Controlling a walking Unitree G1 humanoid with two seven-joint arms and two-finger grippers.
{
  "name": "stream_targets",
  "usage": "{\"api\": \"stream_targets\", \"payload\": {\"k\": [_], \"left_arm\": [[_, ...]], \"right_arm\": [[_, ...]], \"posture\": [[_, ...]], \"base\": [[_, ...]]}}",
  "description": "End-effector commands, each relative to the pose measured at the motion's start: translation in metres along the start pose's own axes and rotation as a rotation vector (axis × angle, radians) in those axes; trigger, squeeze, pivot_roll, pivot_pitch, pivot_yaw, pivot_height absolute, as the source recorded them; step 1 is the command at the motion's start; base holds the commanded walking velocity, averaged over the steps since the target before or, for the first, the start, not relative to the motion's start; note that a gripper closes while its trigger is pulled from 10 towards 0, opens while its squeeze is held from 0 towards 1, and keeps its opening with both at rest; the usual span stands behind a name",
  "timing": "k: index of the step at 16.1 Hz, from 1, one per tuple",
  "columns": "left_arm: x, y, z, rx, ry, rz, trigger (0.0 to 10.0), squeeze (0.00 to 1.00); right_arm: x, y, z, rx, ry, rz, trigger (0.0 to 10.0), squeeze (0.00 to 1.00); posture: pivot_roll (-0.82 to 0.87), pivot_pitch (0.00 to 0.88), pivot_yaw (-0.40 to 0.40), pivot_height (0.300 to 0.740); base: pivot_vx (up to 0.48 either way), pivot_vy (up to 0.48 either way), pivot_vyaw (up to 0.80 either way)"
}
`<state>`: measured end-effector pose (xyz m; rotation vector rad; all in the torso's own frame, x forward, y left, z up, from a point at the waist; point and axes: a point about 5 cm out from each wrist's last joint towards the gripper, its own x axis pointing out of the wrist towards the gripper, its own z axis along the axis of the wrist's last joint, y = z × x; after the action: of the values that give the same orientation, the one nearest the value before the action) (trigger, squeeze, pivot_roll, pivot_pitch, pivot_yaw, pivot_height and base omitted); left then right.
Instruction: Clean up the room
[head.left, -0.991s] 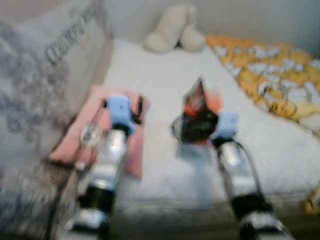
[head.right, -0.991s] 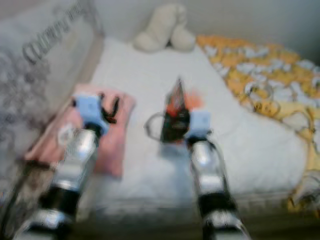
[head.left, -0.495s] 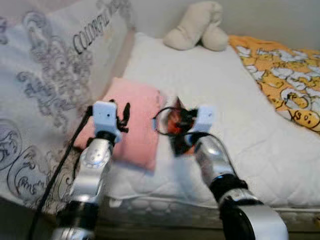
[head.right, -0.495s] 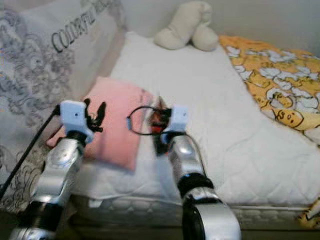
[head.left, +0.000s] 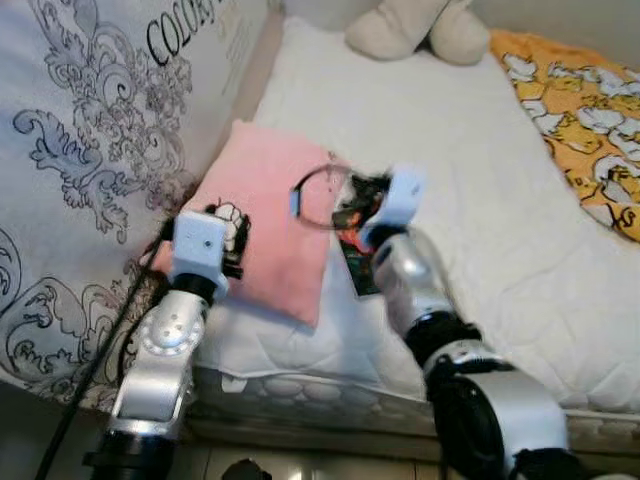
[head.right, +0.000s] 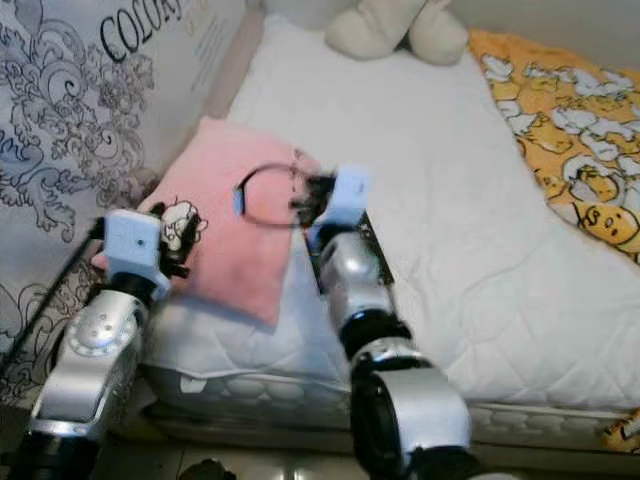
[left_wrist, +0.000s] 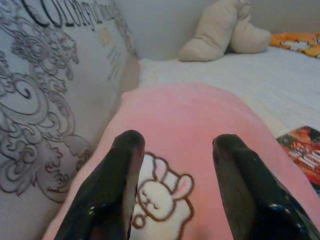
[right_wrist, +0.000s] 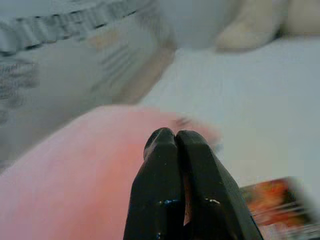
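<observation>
Left arm extended forward and low, left hand (left_wrist: 175, 195) with black fingers (left_wrist: 112, 190) spread apart, right arm reaching further forward and angled inward toward the left, right hand (right_wrist: 175, 145) with fingertips pressed together, silver forearms both raised in head views

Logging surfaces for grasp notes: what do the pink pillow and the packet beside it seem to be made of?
Pink pillow: soft matte plush or fleece, judging by its fuzzy surface, rounded bulge and printed rabbit.
Packet: probably glossy printed film or paper; it lies flat on the mattress with bright red-and-dark print. It is too blurred to say which.
</observation>
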<state>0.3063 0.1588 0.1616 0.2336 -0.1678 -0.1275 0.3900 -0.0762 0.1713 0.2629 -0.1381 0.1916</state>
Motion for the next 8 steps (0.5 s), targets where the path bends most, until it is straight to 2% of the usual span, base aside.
{"api": "stream_targets", "payload": {"k": [1, 2, 4, 5, 6, 8], "left_arm": [[-0.003, -0.007, 0.000, -0.007, 0.008, -0.001, 10.0, 0.00], [-0.005, -0.010, -0.002, -0.036, 0.016, 0.002, 10.0, 0.00], [-0.005, -0.023, -0.002, -0.095, 0.012, -0.012, 10.0, 0.00], [-0.004, -0.025, -0.001, -0.096, 0.003, -0.017, 10.0, 0.00], [-0.001, -0.031, 0.002, -0.105, -0.005, -0.033, 10.0, 0.00], [0.002, -0.035, 0.002, -0.097, 0.003, -0.058, 10.0, 0.00]], "right_arm": [[-0.010, -0.018, -0.011, -0.100, 0.023, -0.079, 10.0, 0.00], [-0.019, -0.028, -0.017, -0.190, 0.014, -0.106, 10.0, 0.00], [-0.053, -0.066, -0.035, -0.332, 0.017, -0.234, 10.0, 0.00], [-0.063, -0.075, -0.041, -0.338, 0.032, -0.266, 10.0, 0.00], [-0.083, -0.098, -0.057, -0.296, 0.112, -0.355, 10.0, 0.00], [-0.092, -0.118, -0.063, -0.251, 0.157, -0.433, 10.0, 0.00]], "posture": [[0.47, 0.170, -0.094, 0.715], [0.44, 0.153, -0.095, 0.715], [0.39, 0.125, -0.096, 0.715], [0.39, 0.123, -0.095, 0.715], [0.36, 0.124, -0.080, 0.715], [0.35, 0.146, -0.054, 0.715]], "base": [[0.000, 0.000, 0.00], [0.000, 0.000, 0.00], [0.000, 0.000, 0.00], [0.000, 0.000, 0.00], [0.000, 0.000, 0.00], [0.000, 0.000, 0.00]]}}
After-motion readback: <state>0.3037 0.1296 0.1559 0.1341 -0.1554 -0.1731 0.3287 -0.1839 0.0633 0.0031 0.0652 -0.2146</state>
